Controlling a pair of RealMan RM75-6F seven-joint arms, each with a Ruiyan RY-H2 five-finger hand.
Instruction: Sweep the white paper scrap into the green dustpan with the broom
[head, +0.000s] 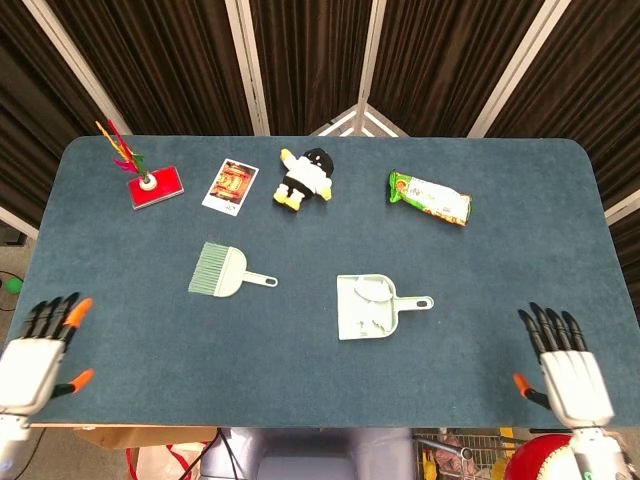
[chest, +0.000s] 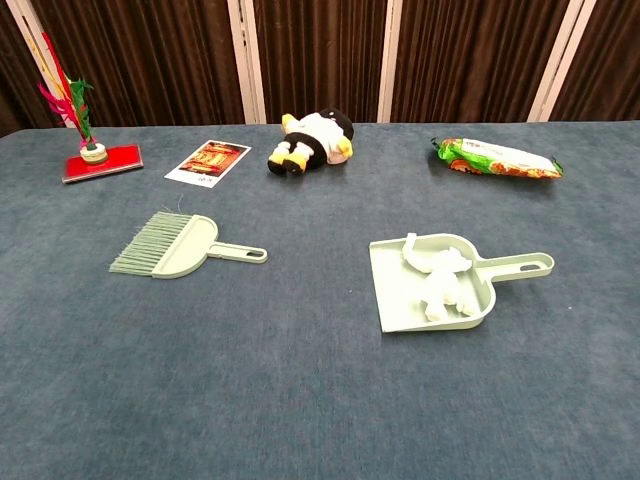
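The pale green broom (head: 222, 272) (chest: 170, 246) lies flat on the blue table, bristles to the left, handle to the right. The green dustpan (head: 372, 306) (chest: 400, 295) lies right of it, its handle pointing right. The white paper scrap (head: 372, 303) (chest: 440, 279) sits inside the pan. My left hand (head: 35, 355) hovers at the table's front left corner, fingers spread, holding nothing. My right hand (head: 565, 370) hovers at the front right corner, fingers spread and empty. Neither hand shows in the chest view.
Along the far side lie a red base with feathers (head: 150, 183) (chest: 97, 160), a picture card (head: 230, 185) (chest: 207, 162), a black and white plush toy (head: 305, 178) (chest: 312, 137) and a green snack packet (head: 430, 197) (chest: 497, 158). Dark curtains hang behind the table.
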